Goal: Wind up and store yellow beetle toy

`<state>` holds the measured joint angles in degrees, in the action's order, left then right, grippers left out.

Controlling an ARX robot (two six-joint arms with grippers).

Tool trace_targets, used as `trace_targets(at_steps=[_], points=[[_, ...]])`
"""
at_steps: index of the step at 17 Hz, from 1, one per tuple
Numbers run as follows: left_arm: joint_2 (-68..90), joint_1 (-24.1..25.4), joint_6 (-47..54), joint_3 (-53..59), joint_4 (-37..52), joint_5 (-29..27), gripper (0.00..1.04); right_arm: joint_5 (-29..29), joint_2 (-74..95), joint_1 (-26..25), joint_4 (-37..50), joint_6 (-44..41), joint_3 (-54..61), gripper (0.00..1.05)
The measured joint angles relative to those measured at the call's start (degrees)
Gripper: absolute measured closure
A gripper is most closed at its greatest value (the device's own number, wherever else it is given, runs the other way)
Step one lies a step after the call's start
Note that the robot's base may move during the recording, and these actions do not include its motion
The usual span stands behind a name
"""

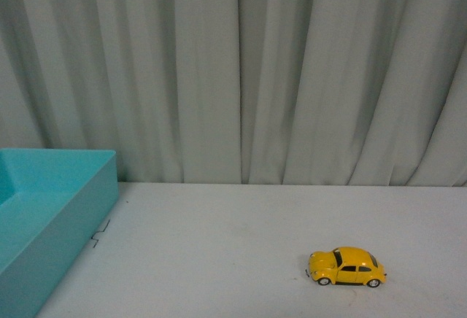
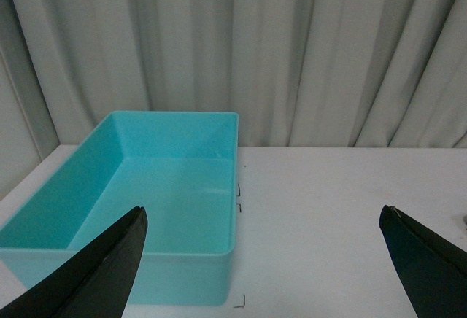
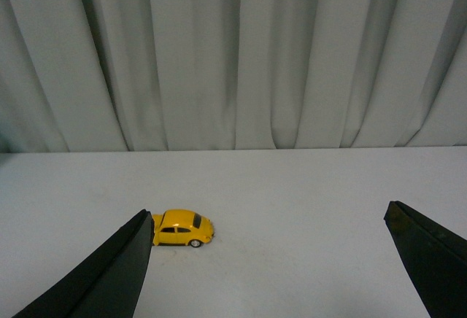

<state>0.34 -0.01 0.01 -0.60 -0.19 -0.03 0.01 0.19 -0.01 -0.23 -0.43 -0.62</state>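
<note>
Work stands at the opening step: nothing is grasped, and the yellow beetle toy (image 1: 346, 267) sits on its wheels on the white table (image 1: 219, 252), well apart from the turquoise bin (image 2: 186, 278). Left gripper (image 2: 263, 212) hangs spread wide and empty, facing the bin. Right gripper (image 3: 268, 211), away from the bin, is likewise wide apart and empty, the toy lying ahead of it. The next move, by my judgement, calls for this gripper to descend and close across the toy's body. The bin's interior is bare; nothing lies in it.
</note>
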Motion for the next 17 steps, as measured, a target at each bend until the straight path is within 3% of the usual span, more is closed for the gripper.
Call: trace_targets(at_steps=[16,17], points=[[0.0,0.0,0.0,0.0,0.0,0.0,0.07,0.0,0.0,0.0,-0.1,0.0,0.0,0.07],[0.0,0.0,0.0,0.0,0.0,0.0,0.07,-9.2,3.0,-3.8,-5.1,2.8,-1.4,0.07]])
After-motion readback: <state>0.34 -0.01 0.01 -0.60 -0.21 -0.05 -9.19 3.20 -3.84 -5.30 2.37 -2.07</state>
